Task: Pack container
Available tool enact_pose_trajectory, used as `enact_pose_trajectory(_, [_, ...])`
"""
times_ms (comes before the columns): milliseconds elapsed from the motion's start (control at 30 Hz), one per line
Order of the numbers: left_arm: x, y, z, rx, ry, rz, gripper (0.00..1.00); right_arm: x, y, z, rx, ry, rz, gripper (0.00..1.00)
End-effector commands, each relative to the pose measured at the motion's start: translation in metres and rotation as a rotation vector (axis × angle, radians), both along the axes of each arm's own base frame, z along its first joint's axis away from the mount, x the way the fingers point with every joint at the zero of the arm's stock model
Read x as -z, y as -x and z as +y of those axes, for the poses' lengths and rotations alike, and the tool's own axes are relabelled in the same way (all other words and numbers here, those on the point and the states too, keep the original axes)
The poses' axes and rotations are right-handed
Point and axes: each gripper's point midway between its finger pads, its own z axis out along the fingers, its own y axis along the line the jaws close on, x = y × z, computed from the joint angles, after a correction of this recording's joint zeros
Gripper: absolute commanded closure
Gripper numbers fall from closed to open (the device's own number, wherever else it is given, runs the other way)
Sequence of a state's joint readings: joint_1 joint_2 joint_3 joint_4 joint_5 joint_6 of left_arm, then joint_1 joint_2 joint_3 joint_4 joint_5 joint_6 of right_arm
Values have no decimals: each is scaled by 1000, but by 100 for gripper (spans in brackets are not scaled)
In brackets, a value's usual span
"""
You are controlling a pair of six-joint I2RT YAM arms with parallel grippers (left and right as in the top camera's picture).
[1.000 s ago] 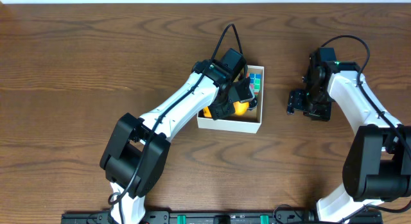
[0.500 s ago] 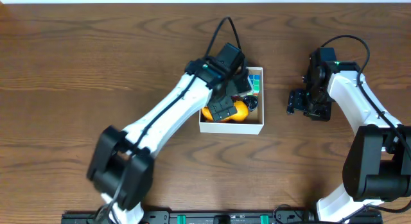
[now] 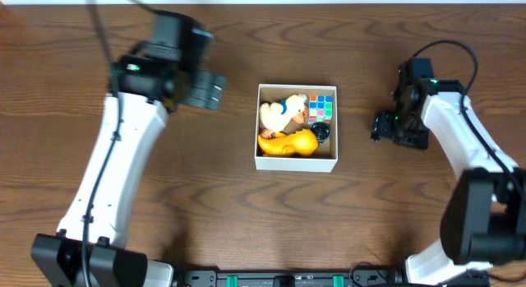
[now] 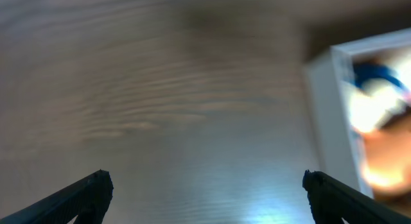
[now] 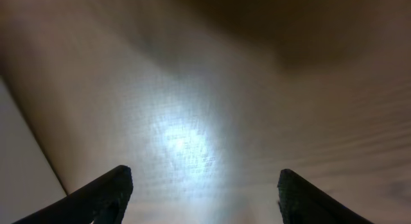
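A brown wooden table [image 3: 246,221] (wavy grain) shows bright glare.

Brown wood-grain table [image 3: 246,213] — a tight cluster of playthings: yellow-orange toy [image 3: 288,144], cream plush figure [image 3: 279,113] touching it, colourful puzzle cube [image 3: 322,108] beside the plush, small black round piece [image 3: 322,133] between cube and toy

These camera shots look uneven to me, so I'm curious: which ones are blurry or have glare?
Left wrist view: smeared all over, the container only a soft white edge with blurred colours. Right wrist view: soft, with a bright glare patch on the wooden table. Overhead view: mostly sharp, evenly lit.
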State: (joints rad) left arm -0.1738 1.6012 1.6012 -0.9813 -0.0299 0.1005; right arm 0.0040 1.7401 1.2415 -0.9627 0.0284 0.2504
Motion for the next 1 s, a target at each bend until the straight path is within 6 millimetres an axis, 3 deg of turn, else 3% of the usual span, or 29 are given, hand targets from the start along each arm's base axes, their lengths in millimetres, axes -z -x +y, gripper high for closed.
enact_pose_trajectory(0, [-5, -12, 36, -154, 39, -42, 2, -64, -33, -7, -54, 72, -259, 11])
enact_pose_trajectory(67, [-10, -21, 58, -208, 43, -83, 2, -90, -50, -6, -66, 75, -391, 1])
enact_pose_trajectory(167, [-15, -29, 79, -257, 46, -125, 2, -128, -74, -7, -57, 86, -577, 2])
enact_pose_trajectory(267, [-14, -27, 91, -286, 43, -119, 2, -151, -77, -8, -87, 110, -654, 1])
enact_pose_trajectory(367, [-12, -22, 91, -289, 41, -98, 2, -157, -71, -13, -106, 149, -652, 1])
enact_pose_trajectory(533, [-3, 4, 83, -271, 56, 0, 2, -157, -38, -19, -73, 165, -572, 1])
enact_pose_trajectory(600, [-10, 16, 67, -229, 119, -5, 2, -164, -21, -18, -75, 163, -563, 1])
enact_pose_trajectory(733, [-27, 46, 59, -204, 122, -75, 2, -183, 13, -19, -18, 141, -619, 1])
enact_pose_trajectory(867, [-30, 88, 54, -206, 140, -152, 2, -190, 53, -13, 4, 118, -704, 1])
enact_pose_trajectory(967, [-18, 126, 62, -273, 134, -190, 2, -177, 82, -11, 34, 121, -734, 1])
